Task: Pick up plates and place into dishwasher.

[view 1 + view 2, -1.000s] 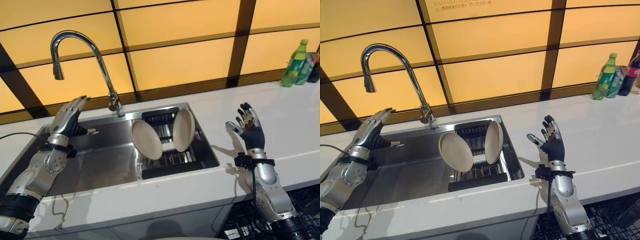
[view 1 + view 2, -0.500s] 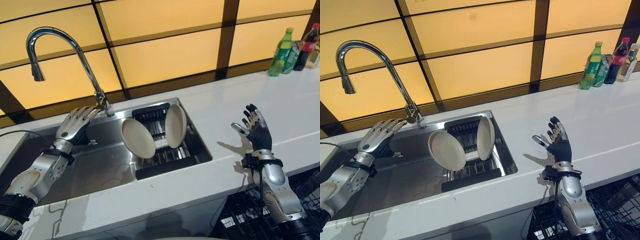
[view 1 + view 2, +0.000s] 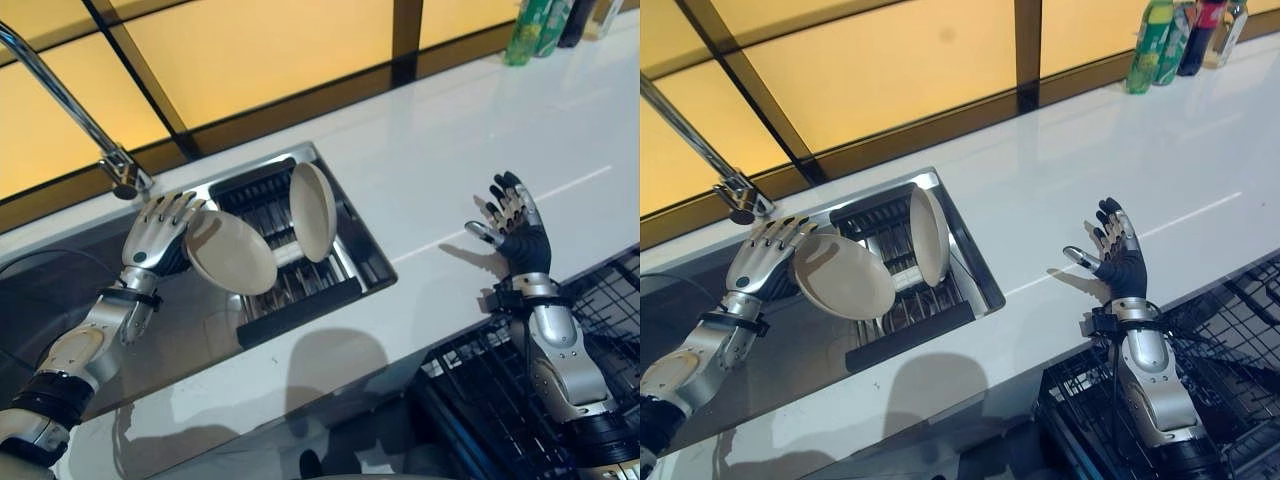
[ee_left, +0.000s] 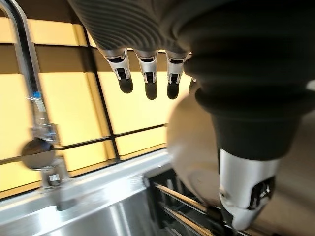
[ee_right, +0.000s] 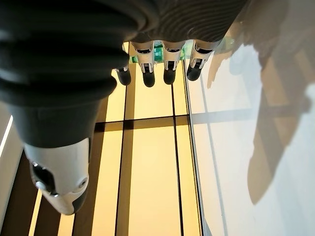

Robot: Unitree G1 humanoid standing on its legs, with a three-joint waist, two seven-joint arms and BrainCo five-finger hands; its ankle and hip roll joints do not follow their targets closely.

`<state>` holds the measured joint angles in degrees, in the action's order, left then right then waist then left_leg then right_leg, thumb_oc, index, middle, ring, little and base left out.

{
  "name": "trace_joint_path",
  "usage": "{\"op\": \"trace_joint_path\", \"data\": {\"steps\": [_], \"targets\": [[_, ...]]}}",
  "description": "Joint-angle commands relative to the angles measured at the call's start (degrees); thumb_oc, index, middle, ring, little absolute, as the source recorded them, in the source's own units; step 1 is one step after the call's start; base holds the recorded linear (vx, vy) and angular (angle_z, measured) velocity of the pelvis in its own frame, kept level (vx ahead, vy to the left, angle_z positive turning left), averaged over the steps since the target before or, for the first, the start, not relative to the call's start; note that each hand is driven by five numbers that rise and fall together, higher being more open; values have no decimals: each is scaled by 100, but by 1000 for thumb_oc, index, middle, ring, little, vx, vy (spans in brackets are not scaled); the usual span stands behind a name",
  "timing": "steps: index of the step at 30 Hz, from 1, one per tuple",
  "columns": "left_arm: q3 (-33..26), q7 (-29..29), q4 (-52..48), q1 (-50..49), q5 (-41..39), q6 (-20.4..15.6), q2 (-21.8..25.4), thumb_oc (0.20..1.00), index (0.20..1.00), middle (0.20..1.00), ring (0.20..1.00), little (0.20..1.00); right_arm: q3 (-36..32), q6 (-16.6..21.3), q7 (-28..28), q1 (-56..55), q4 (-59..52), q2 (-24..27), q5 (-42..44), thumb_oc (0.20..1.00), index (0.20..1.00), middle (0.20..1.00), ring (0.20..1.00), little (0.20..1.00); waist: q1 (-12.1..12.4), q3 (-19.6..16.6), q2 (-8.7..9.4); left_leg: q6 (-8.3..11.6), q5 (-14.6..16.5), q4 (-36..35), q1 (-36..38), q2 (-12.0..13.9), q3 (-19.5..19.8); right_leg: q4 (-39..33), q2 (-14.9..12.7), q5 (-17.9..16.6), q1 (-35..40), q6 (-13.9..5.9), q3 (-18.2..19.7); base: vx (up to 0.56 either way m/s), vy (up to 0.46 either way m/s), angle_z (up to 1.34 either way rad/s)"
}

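**Now: left hand spread behind the nearer plate, right hand idle over the counter**

Left eye view: two round cream plates stand on edge in a black dish rack (image 3: pixel 300 290) set in the right part of a stainless steel sink (image 3: pixel 180 340). The left hand (image 3: pixel 160 232) is at the left, near plate (image 3: pixel 230 252), fingers straight and fanned along its far-left rim; that rim hides the palm, so actual contact cannot be confirmed. The far, right plate (image 3: pixel 312 211) stands apart. A chrome tap (image 3: pixel 80 115) is cut off at the left edge. The right hand (image 3: pixel 512 228) hovers over the white countertop (image 3: pixel 450 160), fingers spread, holding nothing. A black wire dishwasher basket (image 3: pixel 490 400) shows at the near right, partly cut off.

Right eye view: green and dark bottles (image 3: pixel 1170 35) at the far right are cropped at the top.

Left wrist view: fingers straight, thumb (image 4: pixel 243 196) apart, with the plate's pale face just beyond, its lower part hidden.

Right wrist view: fingers (image 5: pixel 167 61) straight, nothing between them.
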<state>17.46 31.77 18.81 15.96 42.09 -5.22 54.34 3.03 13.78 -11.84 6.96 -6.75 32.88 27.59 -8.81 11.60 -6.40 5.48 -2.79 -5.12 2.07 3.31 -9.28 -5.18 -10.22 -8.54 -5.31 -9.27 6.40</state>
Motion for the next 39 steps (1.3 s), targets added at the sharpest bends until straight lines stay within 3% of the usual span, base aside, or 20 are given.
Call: {"op": "trace_joint_path", "data": {"steps": [1, 6, 11, 14, 15, 18, 19, 26, 39], "targets": [[-106, 514, 126, 764, 386, 222, 155, 1000, 1000, 1000, 1000, 1000, 19, 86, -193, 260, 254, -1, -23, 1000, 1000, 1000, 1000, 1000, 80, 413, 148, -701, 52, 164, -461, -717, 108, 367, 426, 127, -325, 270, -142, -43, 9, -7], [6, 561, 118, 823, 928, 181, 196, 1000, 1000, 1000, 1000, 1000, 16, 134, -175, 235, 247, -26, -41, 1000, 1000, 1000, 1000, 1000, 66, 474, 114, -702, 46, 189, -515, -730, 113, 392, 409, 115, -386, 256, -133, -5, 20, -1], [361, -655, -21, 804, 1131, 70, 232, 1000, 1000, 1000, 1000, 1000, -94, 62, -71, 189, 167, 63, -27, 1000, 1000, 1000, 1000, 1000, 22, 500, -9, -691, 42, 206, -520, -772, 95, 397, 363, 112, -400, 236, -123, 18, 75, 0], [521, -1014, -22, 686, 1021, 111, 194, 1000, 1000, 1000, 1000, 1000, -93, -47, -120, 229, 134, 130, -37, 1000, 1000, 1000, 1000, 1000, 17, 516, -68, -688, 37, 200, -472, -794, 93, 378, 338, 107, -342, 231, -112, 42, 68, 1], [528, -1020, -6, 665, 946, 71, 196, 956, 956, 956, 956, 956, -95, -78, -127, 235, 130, 148, -33, 1000, 1000, 1000, 1000, 1000, 17, 516, -79, -687, 38, 198, -457, -797, 92, 371, 331, 109, -324, 229, -112, 48, 59, 1], [465, -1147, -35, 629, 679, -148, 187, 310, 310, 310, 310, 310, -143, -138, -97, 201, 102, 171, -40, 1000, 1000, 1000, 1000, 1000, 18, 520, -113, -691, 38, 175, -399, -812, 93, 355, 318, 114, -271, 228, -113, 35, 50, 1], [418, -1136, -62, 593, 660, -235, 185, 200, 200, 200, 200, 200, -183, -139, -51, 159, 94, 175, -36, 1000, 1000, 1000, 1000, 1000, 19, 514, -123, -691, 37, 164, -375, -817, 102, 352, 316, 116, -252, 226, -113, 43, 45, 1], [245, -1403, -237, 365, 786, -577, 130, 200, 200, 200, 200, 200, -356, -197, 163, -81, 11, 172, -41, 1000, 1000, 1000, 1000, 1000, 38, 404, -168, -692, 45, 127, -204, -849, 150, 344, 265, 141, -87, 209, -163, 50, 31, 2], [-73, -720, -434, -235, 1419, -606, 14, 200, 200, 200, 200, 200, -560, -377, 394, -473, -43, 131, 18, 1000, 1000, 1000, 1000, 1000, 115, 77, -157, -680, 64, 73, 140, -876, 313, 333, 214, 185, 264, 189, -276, 53, 1, 5]]}}
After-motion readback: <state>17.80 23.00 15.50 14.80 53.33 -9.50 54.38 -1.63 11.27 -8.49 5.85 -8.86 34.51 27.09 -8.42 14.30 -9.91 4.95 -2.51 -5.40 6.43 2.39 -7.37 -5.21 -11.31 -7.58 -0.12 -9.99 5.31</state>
